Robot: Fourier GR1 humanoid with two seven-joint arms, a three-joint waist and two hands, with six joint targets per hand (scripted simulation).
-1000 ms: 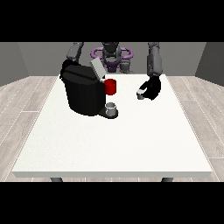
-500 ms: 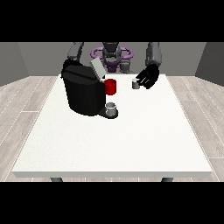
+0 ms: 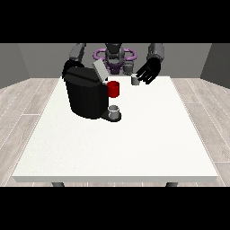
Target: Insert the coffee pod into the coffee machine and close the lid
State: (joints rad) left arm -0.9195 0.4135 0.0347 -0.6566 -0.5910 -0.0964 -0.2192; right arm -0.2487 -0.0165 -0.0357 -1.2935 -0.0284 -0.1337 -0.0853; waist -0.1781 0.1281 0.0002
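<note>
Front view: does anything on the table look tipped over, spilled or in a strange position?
Nothing stands out. The coffee machine stands upright with its lid raised, a small cup sits upright at its base, and the hand at the view's right holds the coffee pod above the table. No spill shows.

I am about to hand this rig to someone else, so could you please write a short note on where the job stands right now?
Hand at the view's right: raised over the table's far edge, holding the small grey coffee pod at its fingertips.
Hand at the view's left: behind the coffee machine, mostly hidden; its fingers cannot be judged.
Machine: on the white table, lid tilted up and open, red part at its front, a grey cup on its base.
Done: pod picked up.
Left: carry pod to the machine, insert it, close the lid.
</note>
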